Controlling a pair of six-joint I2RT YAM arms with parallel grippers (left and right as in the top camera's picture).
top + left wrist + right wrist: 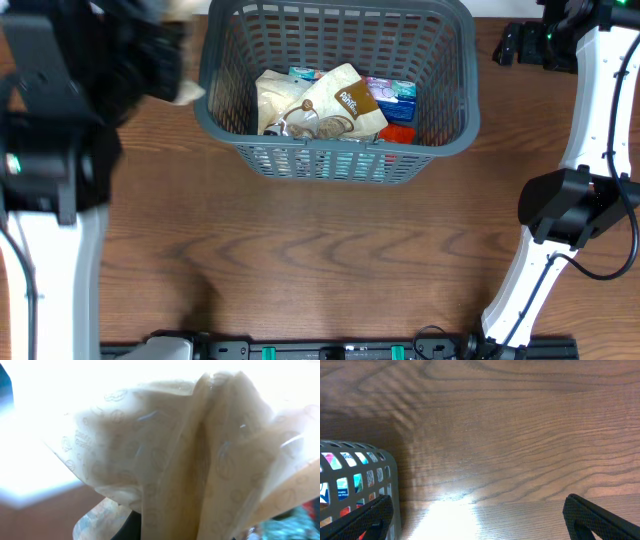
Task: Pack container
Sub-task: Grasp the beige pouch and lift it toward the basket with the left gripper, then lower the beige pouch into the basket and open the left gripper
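basket: large dark grey slotted plastic basket [335, 160] on wooden table [300, 270], partly filled.
left gripper [160, 65]: beside basket's left rim; fingers grip beige printed film packet [165, 460].
right gripper [485, 519]: right of basket, fingers apart, empty.
risk: early release, and the packet likely snags the rim and falls outside.

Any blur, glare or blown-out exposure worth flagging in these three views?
Overhead: the left arm is blurred, the container sharp. Left wrist: a beige packet fills the frame, soft, upper left blown out white. Right wrist: sharp, one glare patch on the table.
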